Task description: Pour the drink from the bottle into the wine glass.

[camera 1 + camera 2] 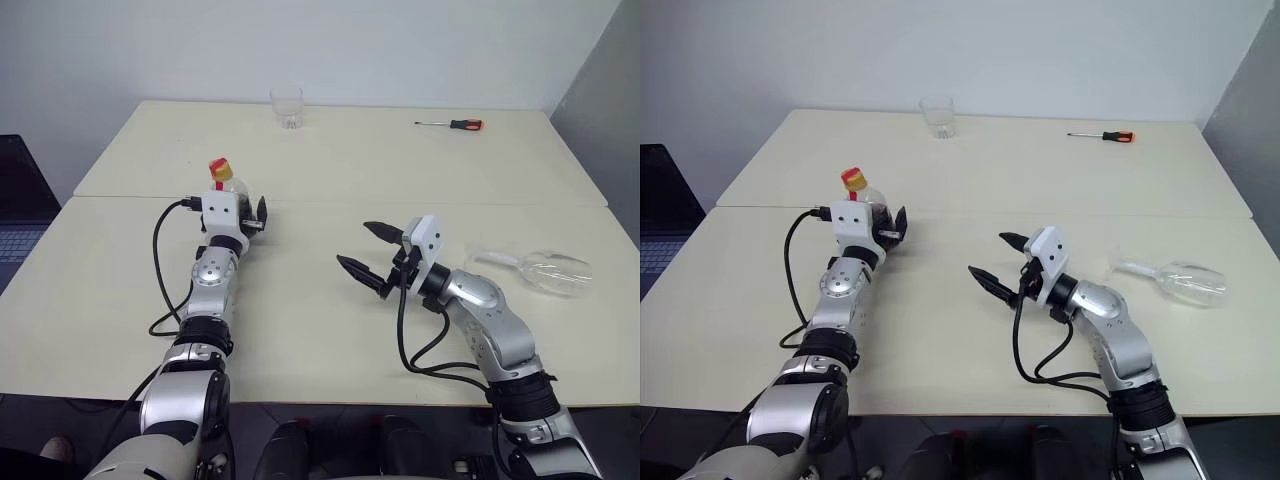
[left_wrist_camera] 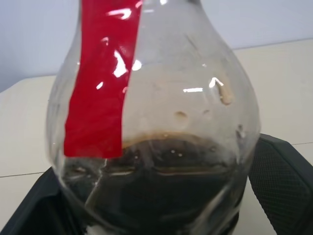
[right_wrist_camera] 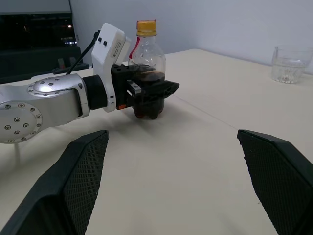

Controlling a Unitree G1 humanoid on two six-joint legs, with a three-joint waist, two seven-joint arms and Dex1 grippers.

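The left gripper (image 3: 146, 95) has its two black fingers set either side of the lower body of the bottle (image 3: 146, 73), close against the plastic. The jaws look to be closing on it, but whether they already clamp it firmly cannot be told. The bottle stands upright on the table (image 1: 300, 330), its yellow-and-red cap (image 1: 220, 168) on, the dark drink (image 2: 161, 181) filling only the bottom part of the bulbous body.

The right gripper (image 1: 372, 255) hangs above the table with its jaws spread wide and nothing between them. In the head view, the bottle is towards ten o'clock from it, well apart.

The wine glass (image 1: 545, 270) lies on its side on the table, at about three o'clock from the right gripper, near it but not touching. It is dry, as far as can be seen.

Judged from this, the task is barely begun: no drink is poured, the cap is not off, and the glass would have to be stood upright first.

Further out, a short tumbler (image 1: 287, 107) stands at the far edge at eleven o'clock, and a screwdriver (image 1: 452, 124) lies towards one o'clock.
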